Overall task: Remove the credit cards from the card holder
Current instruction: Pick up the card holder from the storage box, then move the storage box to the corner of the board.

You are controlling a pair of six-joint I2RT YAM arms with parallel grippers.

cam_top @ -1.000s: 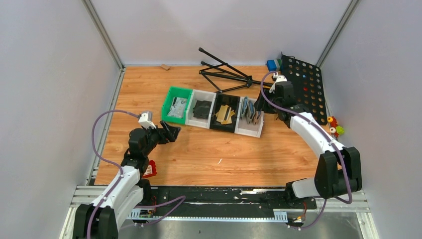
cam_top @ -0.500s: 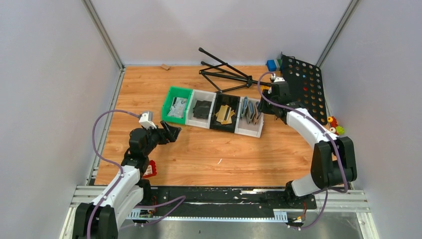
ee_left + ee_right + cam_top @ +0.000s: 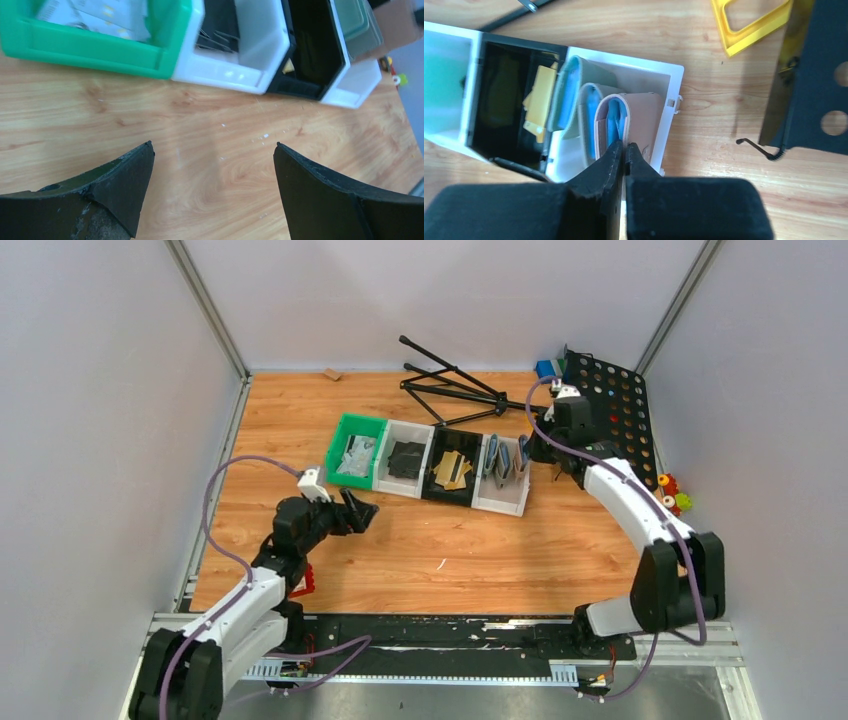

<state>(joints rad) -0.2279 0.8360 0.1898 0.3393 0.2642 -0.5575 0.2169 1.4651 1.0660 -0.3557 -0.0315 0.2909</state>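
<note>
The card holder (image 3: 642,116), salmon-tan outside and light blue inside, stands on edge at the right end of a white bin (image 3: 675,80), beside two grey-green holders (image 3: 589,107). My right gripper (image 3: 625,146) is shut on its tan wall from above. In the top view the right gripper (image 3: 533,451) is over the holder (image 3: 520,460). No black credit card shows in the holder's fold. My left gripper (image 3: 366,511) is open and empty, low over the bare wood (image 3: 212,150) in front of the bins.
A row of bins stands mid-table: green (image 3: 356,458), white with black flat pieces (image 3: 405,459), black with tan pieces (image 3: 452,472), white (image 3: 497,502). A black tripod (image 3: 450,385) lies behind them. A black perforated board (image 3: 612,412) and a yellow frame (image 3: 751,22) lie at the right.
My left arm has moved a little to the right, still open. My right gripper has shifted a little at the rightmost holder in the white bin.
</note>
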